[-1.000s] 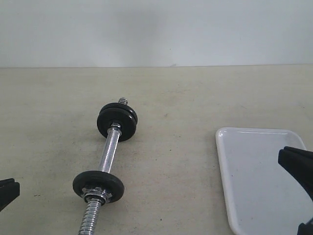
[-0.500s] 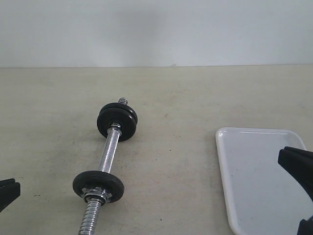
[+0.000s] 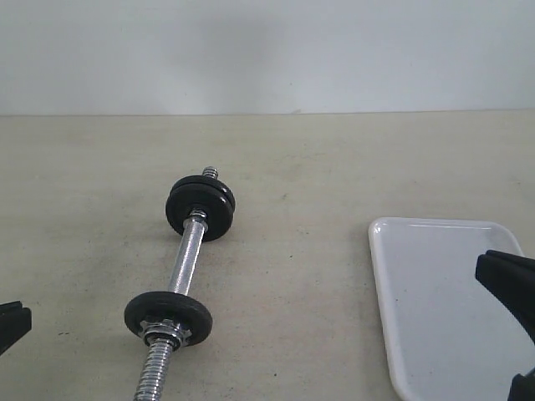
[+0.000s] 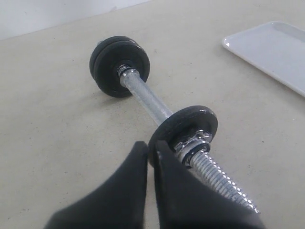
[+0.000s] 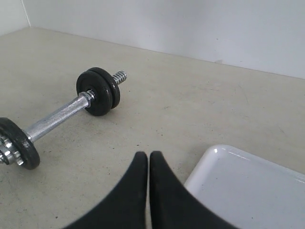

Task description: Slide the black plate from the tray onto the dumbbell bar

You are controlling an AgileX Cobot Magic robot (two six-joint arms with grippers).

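The dumbbell bar (image 3: 185,255) lies on the beige table, with two black discs (image 3: 201,207) at its far end. The black plate (image 3: 167,313) sits on the bar near its threaded near end, with a silver nut (image 4: 193,140) against it. The white tray (image 3: 435,292) stands to the right, and its visible part is bare. My left gripper (image 4: 148,147) is shut and holds nothing, its tips well above and to the left of the plate. My right gripper (image 5: 148,156) is shut and empty, beside the tray's (image 5: 248,191) corner.
A pale wall runs along the table's far edge. Bare tabletop lies between the bar (image 5: 55,119) and the tray. In the exterior view the left gripper (image 3: 10,324) shows only at the lower left edge, the right gripper (image 3: 501,280) over the tray's right side.
In the exterior view the left gripper has slipped a little lower toward the frame's edge. The bar, the discs, the tray and the right gripper have not moved.
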